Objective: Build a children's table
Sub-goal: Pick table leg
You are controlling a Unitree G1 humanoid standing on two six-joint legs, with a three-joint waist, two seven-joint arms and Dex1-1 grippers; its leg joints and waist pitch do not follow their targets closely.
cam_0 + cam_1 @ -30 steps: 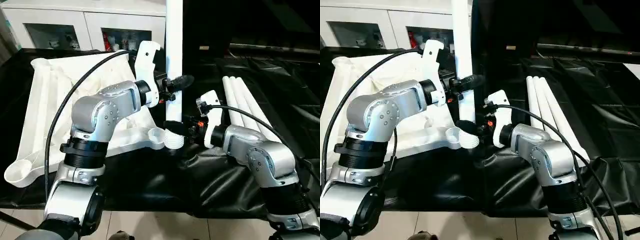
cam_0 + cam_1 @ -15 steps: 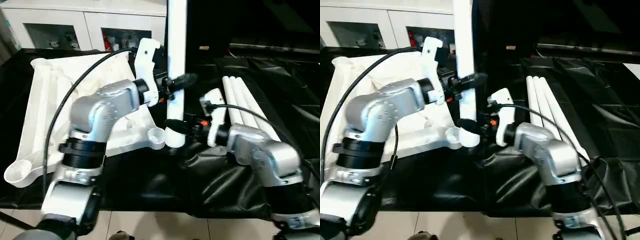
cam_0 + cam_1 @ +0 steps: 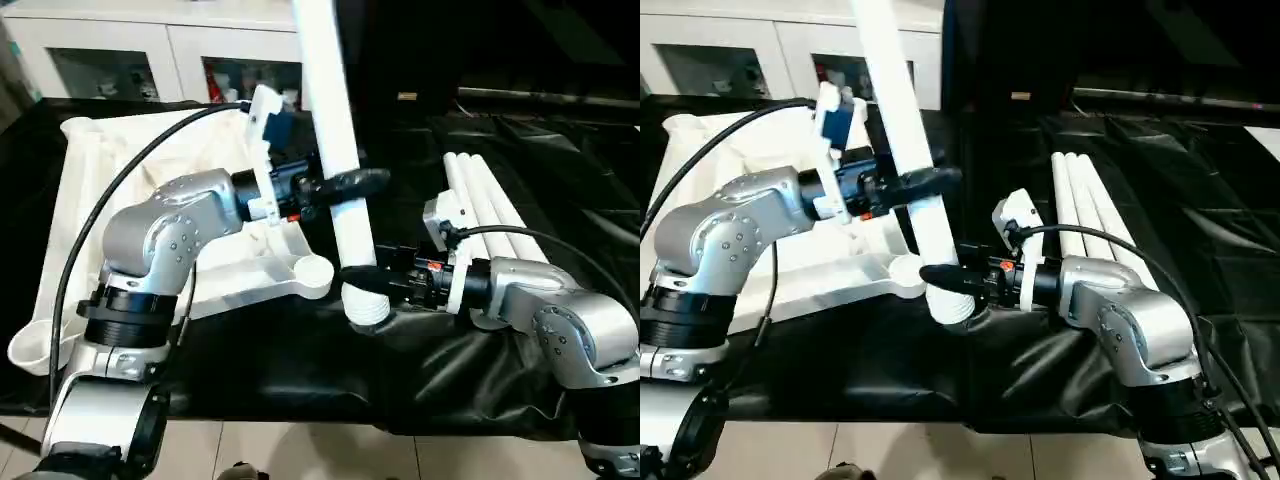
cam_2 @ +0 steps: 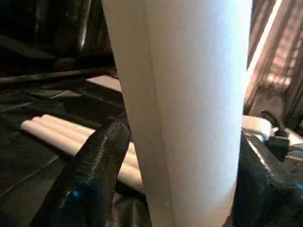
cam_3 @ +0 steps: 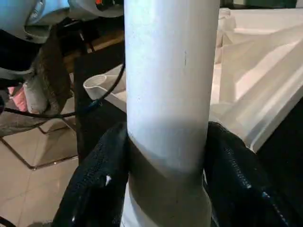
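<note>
The white table top (image 3: pixel 120 170) lies upside down on the black cloth at the left, with a round corner socket (image 3: pixel 315 268) at its near right corner. One white leg (image 3: pixel 335 140) is held tilted, its top leaning left. Its ribbed lower end (image 3: pixel 367 308) is in the air above the cloth just right of that socket. My right gripper (image 3: pixel 365 278) is shut on the leg near its lower end, and both black fingers (image 5: pixel 99 179) press its sides. My left gripper (image 3: pixel 340 185) stands around the leg higher up.
Three more white legs (image 3: pixel 490 210) lie side by side on the cloth at the right. A white cabinet with glass doors (image 3: pixel 150 60) stands behind the table top. The wrinkled black cloth (image 3: pixel 300 370) reaches to the near edge, with floor tiles below.
The leg has tipped from upright to leaning left. Its lower end has moved right, away from the corner socket, together with my right gripper. My left arm has swung lower and further left.
</note>
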